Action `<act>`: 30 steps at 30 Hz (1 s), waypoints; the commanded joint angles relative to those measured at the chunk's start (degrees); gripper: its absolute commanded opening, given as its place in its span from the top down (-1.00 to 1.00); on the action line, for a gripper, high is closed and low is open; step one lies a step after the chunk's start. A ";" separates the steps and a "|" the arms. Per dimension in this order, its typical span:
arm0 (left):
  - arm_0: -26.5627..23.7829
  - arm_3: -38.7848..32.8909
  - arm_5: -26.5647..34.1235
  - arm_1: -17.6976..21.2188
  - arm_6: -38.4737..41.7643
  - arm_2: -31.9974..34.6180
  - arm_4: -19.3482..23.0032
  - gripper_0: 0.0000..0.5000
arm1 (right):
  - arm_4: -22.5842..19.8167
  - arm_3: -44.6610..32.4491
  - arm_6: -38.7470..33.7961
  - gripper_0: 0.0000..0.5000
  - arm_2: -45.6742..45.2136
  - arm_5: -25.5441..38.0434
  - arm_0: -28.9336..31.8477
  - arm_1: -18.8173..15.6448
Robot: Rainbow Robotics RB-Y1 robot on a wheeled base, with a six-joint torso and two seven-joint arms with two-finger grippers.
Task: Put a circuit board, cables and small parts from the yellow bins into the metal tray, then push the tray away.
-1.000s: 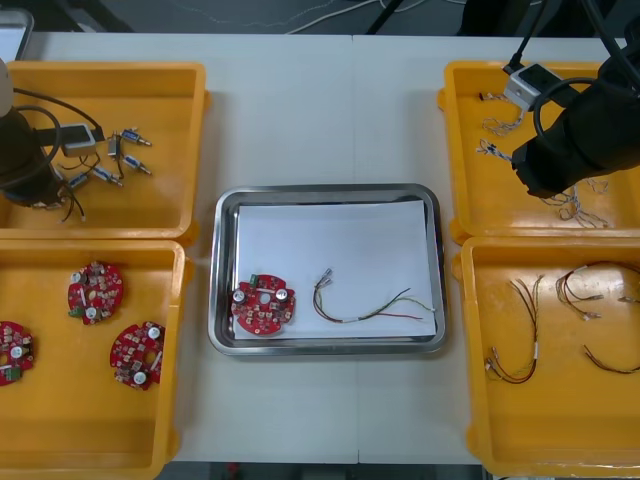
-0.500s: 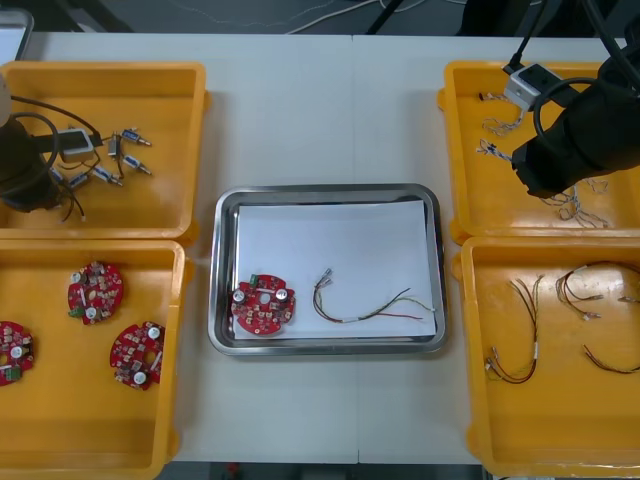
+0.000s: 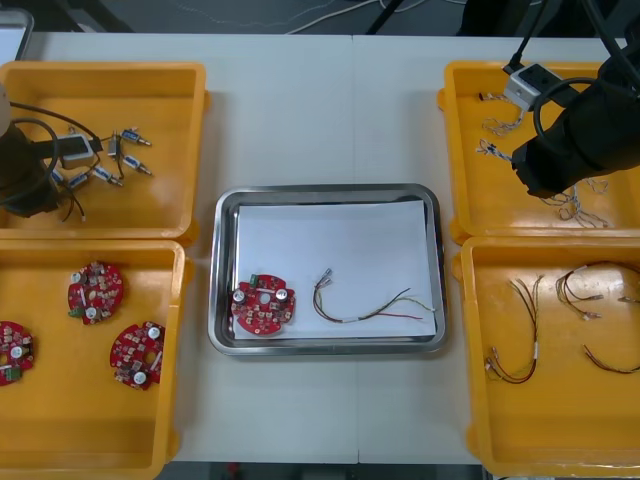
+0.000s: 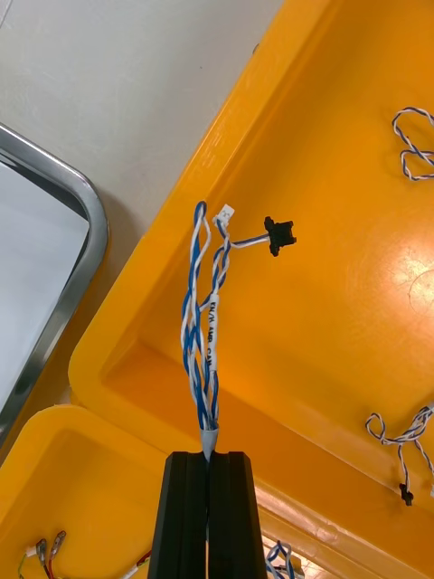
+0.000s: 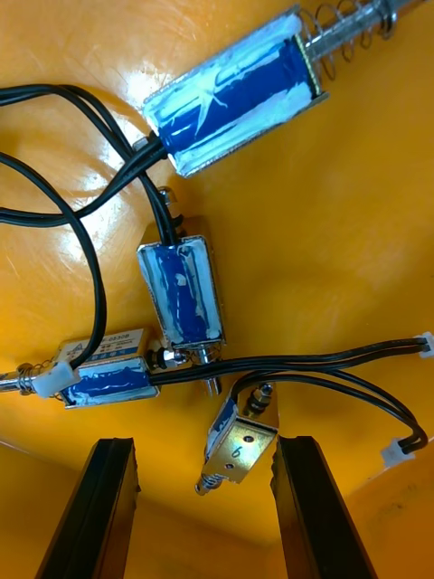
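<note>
one twisted cable (image 4: pixel 206 344) in right pincer (image 4: pixel 210 458)

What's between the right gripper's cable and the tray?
The bin wall. Right gripper, shut on the blue and white cable, is above the far right bin; only the bin wall and the metal tray rim lie between. Tray's far half is free. Left gripper: open over far left bin.

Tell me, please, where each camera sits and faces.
Front view: above the arms, steeply down at the table; left arm, right arm show.
Right wrist view: on that wrist, facing a yellow bin; right gripper shut on twisted cable.
Left wrist view: on that wrist, facing small metal parts; left gripper open.
Front and right wrist views share the metal tray.
</note>
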 commanded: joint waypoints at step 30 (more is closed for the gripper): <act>1.64 -1.93 -2.90 -3.35 -5.37 1.65 -6.00 1.00 | 0.18 -1.93 1.30 1.00 0.45 0.20 -1.44 -1.80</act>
